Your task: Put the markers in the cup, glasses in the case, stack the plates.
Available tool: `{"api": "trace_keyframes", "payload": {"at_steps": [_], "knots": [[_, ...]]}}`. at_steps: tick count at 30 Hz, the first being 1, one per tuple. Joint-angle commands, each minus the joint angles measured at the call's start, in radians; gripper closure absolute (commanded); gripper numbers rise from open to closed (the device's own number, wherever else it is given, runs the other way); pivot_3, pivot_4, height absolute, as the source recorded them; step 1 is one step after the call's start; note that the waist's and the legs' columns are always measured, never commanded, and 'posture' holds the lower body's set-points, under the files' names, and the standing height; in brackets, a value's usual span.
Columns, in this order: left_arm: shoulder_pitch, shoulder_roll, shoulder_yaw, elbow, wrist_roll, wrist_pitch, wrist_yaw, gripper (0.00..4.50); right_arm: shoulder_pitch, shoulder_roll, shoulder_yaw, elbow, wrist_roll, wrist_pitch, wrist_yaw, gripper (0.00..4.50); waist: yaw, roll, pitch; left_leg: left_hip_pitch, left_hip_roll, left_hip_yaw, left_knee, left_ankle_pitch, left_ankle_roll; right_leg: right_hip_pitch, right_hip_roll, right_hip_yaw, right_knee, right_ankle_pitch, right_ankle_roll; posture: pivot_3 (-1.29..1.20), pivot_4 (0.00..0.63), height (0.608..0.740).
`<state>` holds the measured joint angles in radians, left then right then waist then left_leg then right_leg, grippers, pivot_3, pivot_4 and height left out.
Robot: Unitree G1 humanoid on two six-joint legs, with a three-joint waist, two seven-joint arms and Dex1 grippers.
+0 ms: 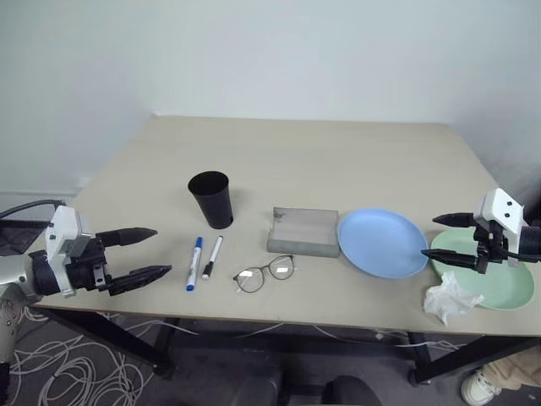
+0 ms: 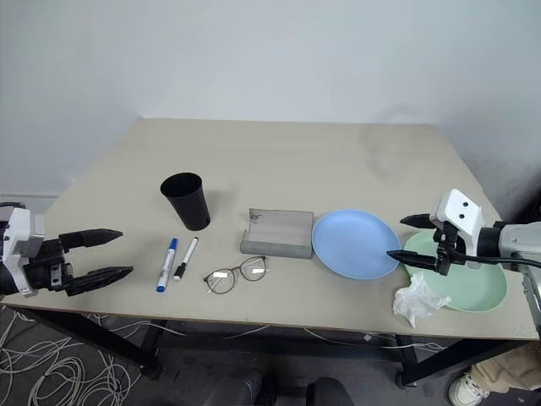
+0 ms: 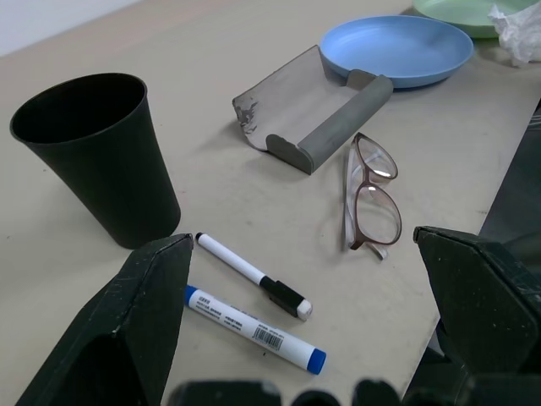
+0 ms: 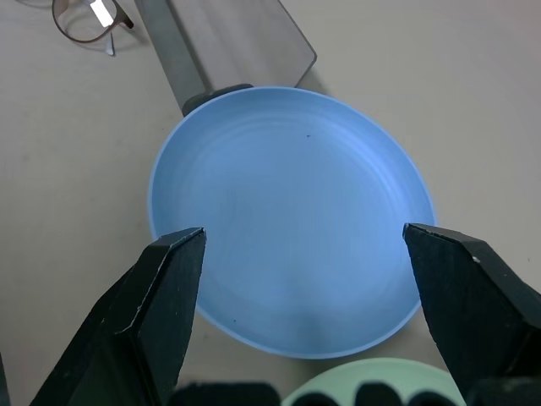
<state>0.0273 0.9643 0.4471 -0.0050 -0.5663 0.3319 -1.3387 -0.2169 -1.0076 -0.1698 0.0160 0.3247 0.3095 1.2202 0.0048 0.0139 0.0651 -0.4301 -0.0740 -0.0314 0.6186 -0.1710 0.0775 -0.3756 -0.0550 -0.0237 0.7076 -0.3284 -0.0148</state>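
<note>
Round smooth blue plate (image 1: 382,243) mid-right; green plate (image 1: 499,288) partly hidden by right gripper (image 1: 445,239). Both grippers, left gripper (image 1: 145,253) too, gape empty.

My right pincer (image 1: 449,239) covers part of the green plate (image 1: 507,292); marker (image 3: 254,329) label print too small to read.

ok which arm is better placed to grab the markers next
Left. The open left gripper hovers at the table's left edge, right beside the markers and the cup. The right gripper, also open, is at the far end by the blue plate and green plate.
</note>
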Motion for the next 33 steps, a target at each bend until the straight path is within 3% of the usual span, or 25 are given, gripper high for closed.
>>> {"api": "trace_keyframes", "payload": {"at_steps": [1, 15, 33], "knots": [[-0.041, 0.007, -0.007, -0.007, -0.010, -0.007, 0.001, 0.04, 0.000, -0.008, -0.040, -0.039, 0.020, 0.003, -0.016, 0.44, 0.000, 0.000, 0.000, 0.000, 0.000, 0.000, 0.000, 0.000, 0.000, 0.000, 0.000, 0.000, 0.000, 0.000, 0.000, 0.00, 0.000, 0.709], [-0.106, -0.030, -0.102, 0.022, 0.013, -0.039, 0.002, 0.04, 0.058, -0.047, -0.095, -0.052, 0.040, 0.009, -0.005, 0.44, 0.000, -0.001, 0.000, 0.000, 0.000, 0.000, 0.001, 0.000, 0.000, 0.000, 0.000, 0.000, 0.000, 0.000, 0.000, 0.00, 0.000, 0.709], [-0.090, -0.038, -0.106, 0.016, 0.020, -0.061, 0.018, 0.04, 0.001, -0.039, -0.025, 0.038, -0.029, 0.045, -0.097, 0.44, 0.000, -0.001, 0.000, 0.000, 0.000, 0.000, 0.002, 0.000, 0.001, 0.001, 0.000, 0.000, 0.000, 0.000, 0.000, 0.00, 0.000, 0.709]]}}
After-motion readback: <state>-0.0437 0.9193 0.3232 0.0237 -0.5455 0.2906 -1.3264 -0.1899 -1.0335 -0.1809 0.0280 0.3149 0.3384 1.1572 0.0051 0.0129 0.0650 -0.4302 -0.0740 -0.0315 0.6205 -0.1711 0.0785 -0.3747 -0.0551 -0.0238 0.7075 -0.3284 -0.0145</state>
